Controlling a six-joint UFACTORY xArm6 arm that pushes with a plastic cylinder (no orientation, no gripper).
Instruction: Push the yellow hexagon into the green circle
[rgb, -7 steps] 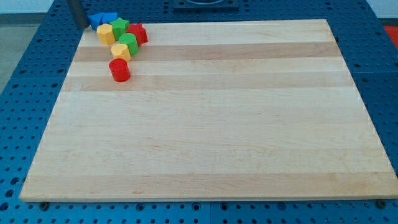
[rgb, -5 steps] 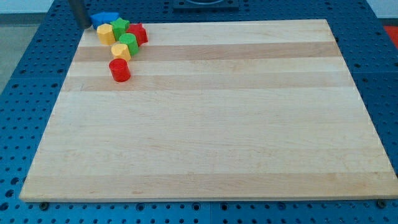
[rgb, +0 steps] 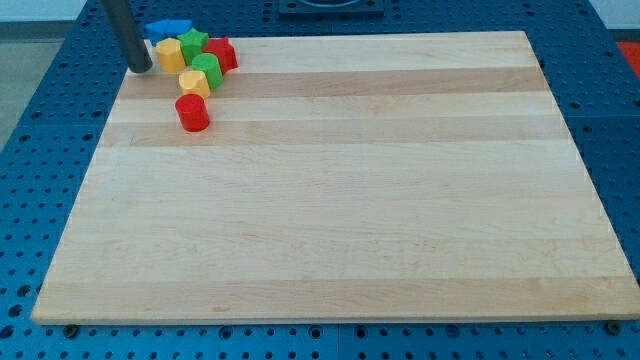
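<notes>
A cluster of blocks sits at the board's top left corner. The yellow hexagon is at the cluster's left side. The green circle lies just right of and below it, apart by a small gap. My tip rests on the board's left edge, just left of and slightly below the yellow hexagon, not touching it. A second yellow block touches the green circle's lower left.
A blue block lies at the board's top edge above the yellow hexagon. Another green block and a red block sit to the right. A red cylinder stands apart below. The wooden board lies on a blue pegboard.
The rod has moved down the view, from beside the blue block to the left of the yellow hexagon. The left blue block has shifted and turned slightly; the other blocks have stayed put.
</notes>
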